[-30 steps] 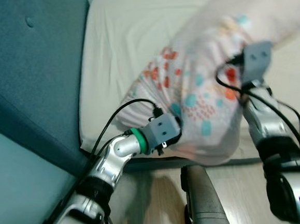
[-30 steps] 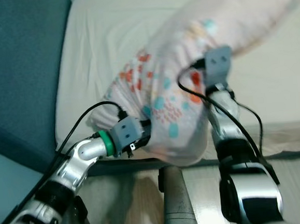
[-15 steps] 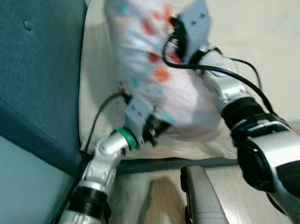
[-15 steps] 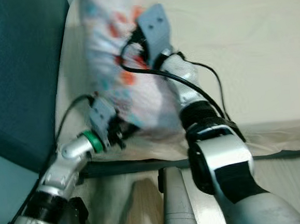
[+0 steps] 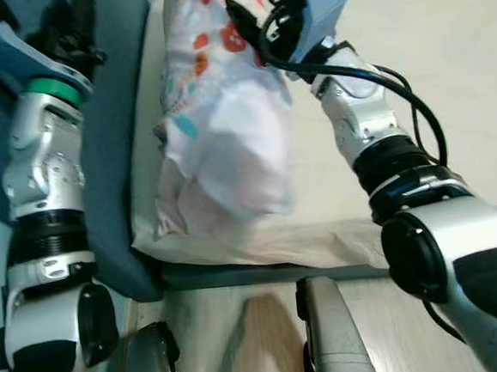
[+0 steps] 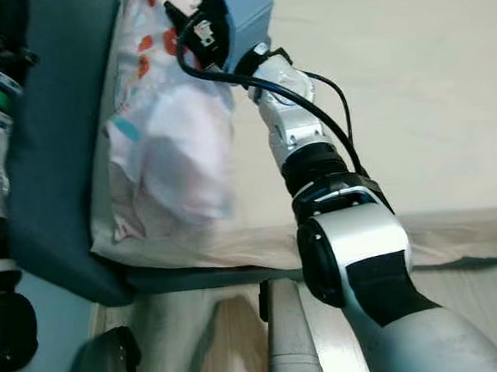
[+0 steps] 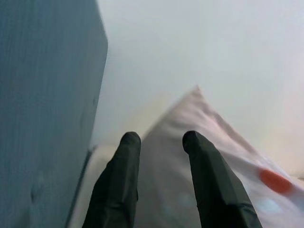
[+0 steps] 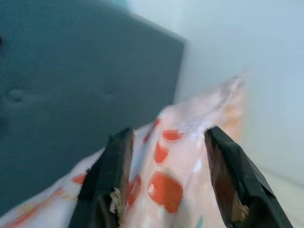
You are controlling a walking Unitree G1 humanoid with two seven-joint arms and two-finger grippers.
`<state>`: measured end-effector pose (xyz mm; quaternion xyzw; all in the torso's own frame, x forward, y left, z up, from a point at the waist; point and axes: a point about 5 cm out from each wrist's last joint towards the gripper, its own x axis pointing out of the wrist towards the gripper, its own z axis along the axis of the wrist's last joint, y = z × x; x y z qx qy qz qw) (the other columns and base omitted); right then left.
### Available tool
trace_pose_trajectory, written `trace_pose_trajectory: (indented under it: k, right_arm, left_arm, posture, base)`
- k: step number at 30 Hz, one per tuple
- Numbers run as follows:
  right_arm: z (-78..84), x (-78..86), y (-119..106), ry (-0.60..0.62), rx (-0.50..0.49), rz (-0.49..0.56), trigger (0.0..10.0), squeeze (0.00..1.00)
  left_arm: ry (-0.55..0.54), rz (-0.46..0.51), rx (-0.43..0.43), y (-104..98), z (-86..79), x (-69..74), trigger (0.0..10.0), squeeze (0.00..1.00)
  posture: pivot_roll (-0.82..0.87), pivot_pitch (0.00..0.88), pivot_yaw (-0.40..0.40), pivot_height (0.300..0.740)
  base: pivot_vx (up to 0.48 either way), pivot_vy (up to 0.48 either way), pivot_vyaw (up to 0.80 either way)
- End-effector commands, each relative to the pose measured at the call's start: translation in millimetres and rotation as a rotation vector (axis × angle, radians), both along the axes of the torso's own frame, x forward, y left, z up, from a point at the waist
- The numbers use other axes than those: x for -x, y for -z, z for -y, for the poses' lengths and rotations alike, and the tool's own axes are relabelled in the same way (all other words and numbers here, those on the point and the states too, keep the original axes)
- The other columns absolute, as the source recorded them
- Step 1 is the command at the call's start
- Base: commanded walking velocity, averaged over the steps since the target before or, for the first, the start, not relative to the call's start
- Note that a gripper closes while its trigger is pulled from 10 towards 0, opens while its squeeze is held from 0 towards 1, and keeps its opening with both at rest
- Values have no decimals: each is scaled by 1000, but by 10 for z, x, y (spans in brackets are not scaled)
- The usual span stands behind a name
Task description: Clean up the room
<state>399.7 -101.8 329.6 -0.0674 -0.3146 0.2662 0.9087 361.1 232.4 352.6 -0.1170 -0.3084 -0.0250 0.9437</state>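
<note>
A: What's furthest left?

B: The teal headboard, with the left arm raised in front of it. In the left wrist view the left gripper has its fingers narrowly parted around nothing, tips above the pillow.

A: And the pillow?

B: The pillow, pale pink with red and teal spots, is tilted upright over the bed along the headboard side, its lower end near the mattress edge.

A: The right arm?

B: It reaches across the bed to the pillow's upper part. In the right wrist view the right gripper is spread wide, fingers either side of the spotted fabric; I cannot tell whether they press it.

A: Below the bed?

B: Wooden floor.
</note>
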Motion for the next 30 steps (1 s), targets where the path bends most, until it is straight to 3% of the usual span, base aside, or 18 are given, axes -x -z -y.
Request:
trace_pose_trajectory:
  k: [1,4,6,7,9,10,12,13,15,19,21,23,25,27,28,30]
  right_arm:
    - [156,18,140,13,-24,-8,10000,0]
    - [220,24,232,27,-17,-23,10000,0]
    - [388,36,479,75,-32,-82,10000,0]
    - [388,36,479,75,-32,-82,10000,0]
    - [587,84,791,154,-84,-157,10000,0]
    - [587,84,791,154,-84,-157,10000,0]
    - [712,124,983,221,-124,-204,10000,0]
    - [712,124,983,221,-124,-204,10000,0]
    - [881,185,1233,333,-176,-263,10000,0]
    - [942,212,1318,374,-195,-283,10000,0]
    - [1122,293,1463,474,-224,-311,10000,0]
    - [1122,293,1463,474,-224,-311,10000,0]
    - [1473,426,1549,624,-249,-309,10000,0]
    - [1716,521,1591,727,-258,-311,10000,0]
    - [1716,521,1591,727,-258,-311,10000,0]
    - [1936,626,1711,837,-273,-357,10000,0]
  left_arm:
    - [-50,82,-56,-183,-116,180,10000,0]
    - [-17,51,-89,-99,-29,177,10000,0]
    - [103,-56,-146,235,247,164,10000,0]
    - [103,-56,-146,235,247,164,10000,0]
    - [233,-190,-230,720,626,211,10000,0]
    - [233,-190,-230,720,626,211,10000,0]
    - [282,-263,-243,973,828,244,10000,0]
    - [282,-263,-243,973,828,244,10000,0]
    - [290,-330,-241,1198,981,215,10000,0]
    - [288,-352,-247,1273,1029,206,10000,0]
    - [258,-379,-279,1391,1070,191,10000,0]
    - [258,-379,-279,1391,1070,191,10000,0]
    - [197,-404,-264,1436,1043,130,10000,0]
    - [142,-422,-261,1451,1017,86,10000,0]
    - [142,-422,-261,1451,1017,86,10000,0]
    - [61,-458,-316,1509,1044,41,10000,0]
  posture:
    - [-81,80,55,536]
    - [-82,83,55,536]
    - [-80,94,53,536]
    - [-80,94,53,536]
    - [-85,103,52,536]
    - [-85,103,52,536]
    - [-91,108,54,536]
    - [-91,108,54,536]
    - [-99,111,56,536]
    - [-99,111,56,536]
    - [-108,120,55,536]
    - [-108,120,55,536]
    - [-112,125,54,536]
    - [-113,129,55,536]
    - [-113,129,55,536]
    - [-108,135,54,536]
  base:
    - [0,0,0]
    - [0,0,0]
    - [0,0,0]
    - [0,0,0]
    - [0,0,0]
    - [0,0,0]
    - [0,0,0]
    - [0,0,0]
    - [0,0,0]
    - [0,0,0]
    - [0,0,0]
    - [0,0,0]
    - [0,0,0]
    - [0,0,0]
    - [0,0,0]
    - [0,0,0]
